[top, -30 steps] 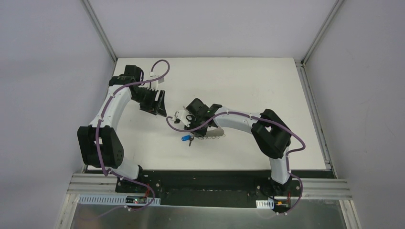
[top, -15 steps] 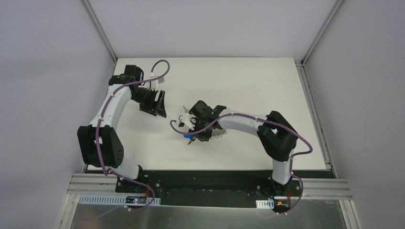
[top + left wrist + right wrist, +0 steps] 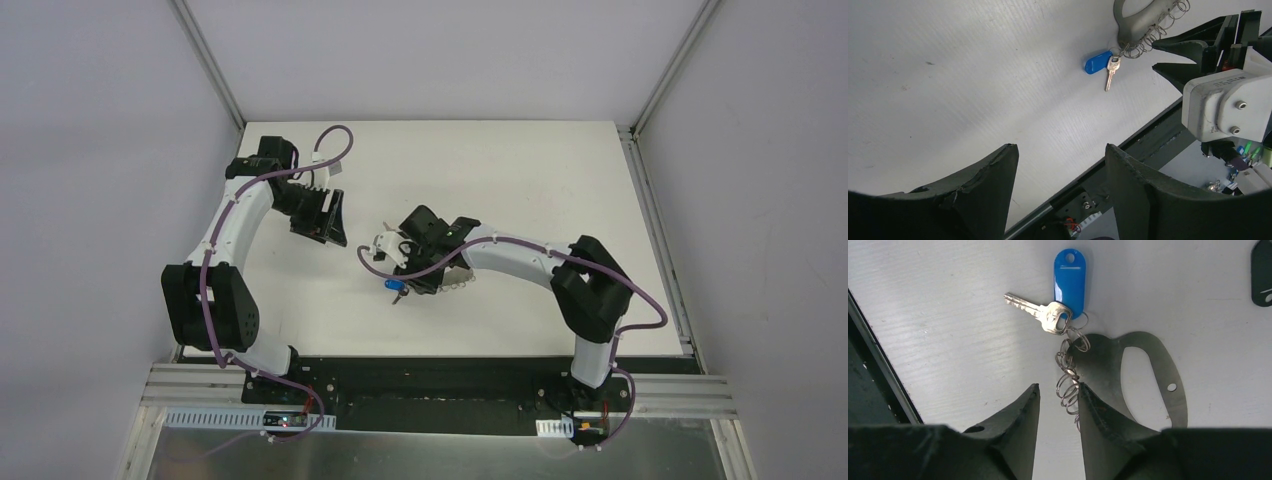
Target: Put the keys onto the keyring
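Silver key [image 3: 1040,314] and blue tag [image 3: 1070,280] lie flat, touching clip row [image 3: 1068,380] of pale oval keyring [image 3: 1098,370].

No writing, brand, number or sign can be read in any view. The blue tag [image 3: 1069,280], lying just beside the silver key [image 3: 1040,311], shows a plain face; any marking there is too faint to tell.

Key: a silver key [image 3: 1040,314] lay flat on the white bench [image 3: 938,300], its head touching a blue oval tag [image 3: 1069,280].
Rings: small wire rings [image 3: 1067,375] ran from the key along the keyring [image 3: 1168,375].
Right gripper [image 3: 1058,386]: jaws stood slightly apart, rings between them.
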Robot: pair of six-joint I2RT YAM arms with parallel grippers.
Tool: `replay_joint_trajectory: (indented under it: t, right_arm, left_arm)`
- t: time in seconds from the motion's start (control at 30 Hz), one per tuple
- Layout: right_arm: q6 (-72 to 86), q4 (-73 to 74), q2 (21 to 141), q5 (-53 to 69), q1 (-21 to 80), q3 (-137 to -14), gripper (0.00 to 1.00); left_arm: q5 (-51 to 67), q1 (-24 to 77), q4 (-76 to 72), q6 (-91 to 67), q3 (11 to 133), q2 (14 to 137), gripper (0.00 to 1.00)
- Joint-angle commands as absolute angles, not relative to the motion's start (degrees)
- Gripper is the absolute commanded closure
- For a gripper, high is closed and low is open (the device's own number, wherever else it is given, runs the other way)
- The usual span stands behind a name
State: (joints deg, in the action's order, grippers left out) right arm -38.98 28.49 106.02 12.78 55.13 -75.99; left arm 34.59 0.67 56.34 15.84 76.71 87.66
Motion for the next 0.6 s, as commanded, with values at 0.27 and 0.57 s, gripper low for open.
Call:
replay_joint_trajectory:
  t: [0.27, 0.57]
  right_arm:
    - [-35.97, 29.72, 109.10, 14.59, 55.60, -82.56, 0.65]
    - [-35.52, 29.59, 111.52, 13.97, 56.36, -83.61, 0.68]
  left_arm:
    - [34.99, 0.35, 57.76, 17.24, 77.61, 85.00, 0.34]
    - [35.22, -1.75, 57.71, 17.42, 77.62, 84.81, 0.34]
